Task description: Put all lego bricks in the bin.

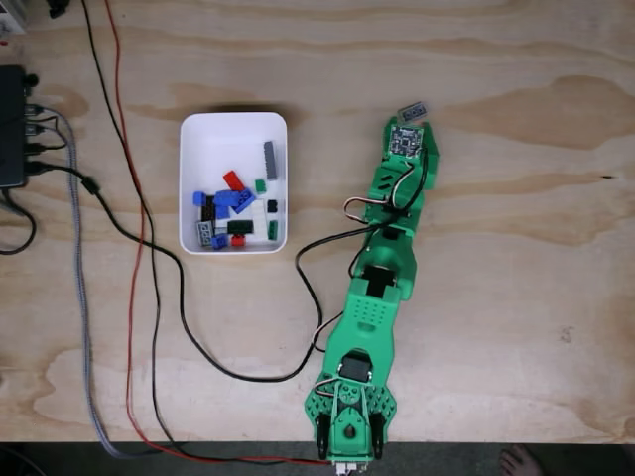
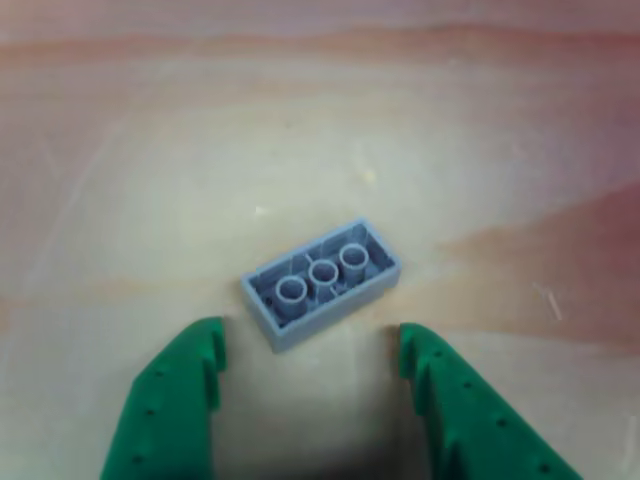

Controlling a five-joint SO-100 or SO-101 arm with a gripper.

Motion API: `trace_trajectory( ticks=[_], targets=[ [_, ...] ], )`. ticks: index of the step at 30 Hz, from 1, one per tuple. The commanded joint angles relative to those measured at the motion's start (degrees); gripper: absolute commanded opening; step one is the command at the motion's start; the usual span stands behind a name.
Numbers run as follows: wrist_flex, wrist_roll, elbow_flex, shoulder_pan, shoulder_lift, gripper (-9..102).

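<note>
One grey lego brick (image 2: 320,281) lies upside down on the wooden table, its hollow underside with three tubes facing up. In the fixed view this grey brick (image 1: 412,109) rests just beyond the tip of the green arm. My gripper (image 2: 308,345) is open, its two green fingers (image 2: 175,400) on either side of the brick's near end without touching it. The white bin (image 1: 233,129) stands left of the arm in the fixed view and holds several bricks (image 1: 234,203) in blue, red, green, grey, white and black.
The green arm (image 1: 372,297) stretches from its base at the table's front edge toward the far side. Black, red and grey cables (image 1: 149,288) run along the left of the bin. A black box (image 1: 10,124) sits at the left edge.
</note>
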Motion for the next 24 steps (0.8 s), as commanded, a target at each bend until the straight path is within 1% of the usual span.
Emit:
trace_trajectory(
  ticks=[1, 5, 8, 12, 15, 18, 22, 24],
  targets=[
    [3.69, 1.93, -0.62, 0.88, 6.33, 19],
    [6.94, 2.64, -1.93, 0.88, 6.86, 19],
    [12.22, 3.25, -4.83, 1.05, 7.12, 18],
    [12.04, 2.99, -7.03, 1.32, 5.45, 19],
    [8.44, 2.55, -8.00, 1.41, 3.16, 19],
    [7.29, 2.37, -9.40, 1.49, 1.67, 19],
    [8.61, 2.46, -14.24, 2.11, -1.49, 18],
    [8.96, 2.37, -15.21, 1.93, -1.85, 16]
  ],
)
